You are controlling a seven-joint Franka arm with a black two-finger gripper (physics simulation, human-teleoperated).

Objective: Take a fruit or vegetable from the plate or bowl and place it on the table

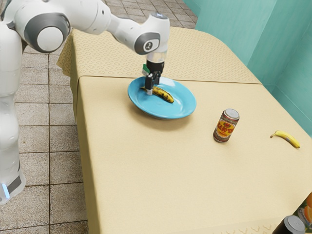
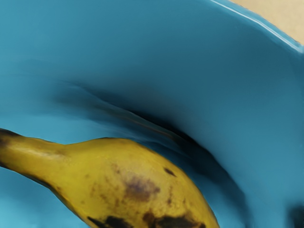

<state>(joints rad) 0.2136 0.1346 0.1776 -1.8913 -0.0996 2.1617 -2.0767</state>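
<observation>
One spotted banana (image 1: 164, 94), on blue plate (image 1: 183, 107); my gripper (image 1: 151, 89) at its ten o'clock end, exterior view; grip: I cannot tell.

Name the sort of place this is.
Probably a dining area or kitchen: a cloth-covered table set with a blue plate of fruit and a drink can, over a tiled floor.

The table (image 1: 156, 170) holds a blue plate (image 1: 183, 103), labelled can (image 1: 225, 128), banana (image 1: 287, 139), dark can (image 1: 294, 224), printed box (image 1: 306, 213).
</observation>
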